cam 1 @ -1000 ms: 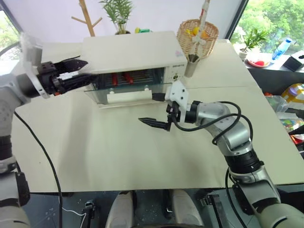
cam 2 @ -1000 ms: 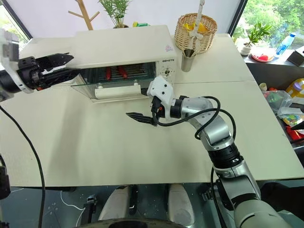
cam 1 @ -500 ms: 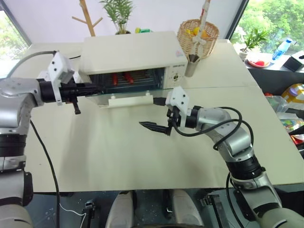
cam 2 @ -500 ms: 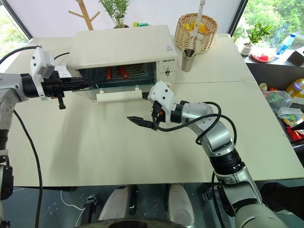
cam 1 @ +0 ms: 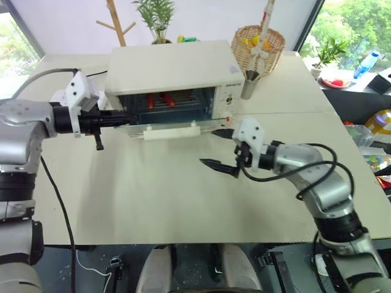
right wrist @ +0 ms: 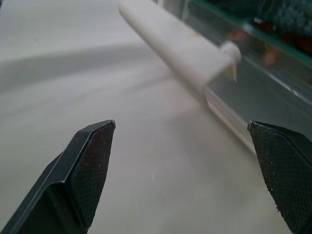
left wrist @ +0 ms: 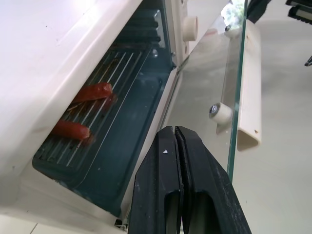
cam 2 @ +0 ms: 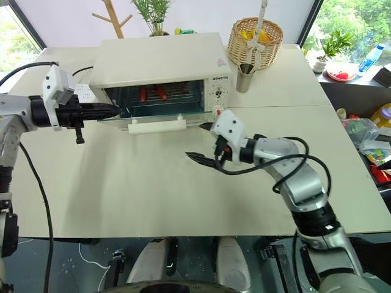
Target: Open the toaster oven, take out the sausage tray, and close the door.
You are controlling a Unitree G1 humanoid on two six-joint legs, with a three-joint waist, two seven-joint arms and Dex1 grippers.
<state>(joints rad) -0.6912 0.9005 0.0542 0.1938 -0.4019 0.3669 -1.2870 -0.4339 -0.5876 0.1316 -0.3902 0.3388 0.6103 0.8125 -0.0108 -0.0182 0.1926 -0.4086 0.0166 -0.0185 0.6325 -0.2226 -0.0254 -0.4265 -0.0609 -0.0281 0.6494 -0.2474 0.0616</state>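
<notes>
My left end effector point(left wrist: 176, 141) was pressed fully shut, its two black fingers point(left wrist: 161, 195) flat against each other with nothing between them. Its tip sat at the left end of the door point(cam 1: 168, 124), right at the gap between glass and oven point(cam 1: 174, 73); I could not tell whether it actually touched the glass. That arm reached in from the left, roughly level, pointing toward the oven's front.

My right end effector point(right wrist: 183, 170) stood wide open and empty, fingers point(right wrist: 87, 165) spread far apart over the bare desk point(cam 1: 153, 195). It hung just in front of the door's right end, near the cream handle point(cam 2: 157, 126) but apart from it. That arm bent at the elbow and came in from the right, pointing left and slightly down.

The door hung partly open, tilted outward (not yet flat). Inside, red-brown sausages point(left wrist: 92, 92) lay on the tray point(left wrist: 97, 141) toward the left of the cavity.

There was small dark lettering on the control panel above the knobs, too small for me to read, and a small reddish triangular mark point(cam 2: 218, 61) on the oven's top near its right front corner.
</notes>
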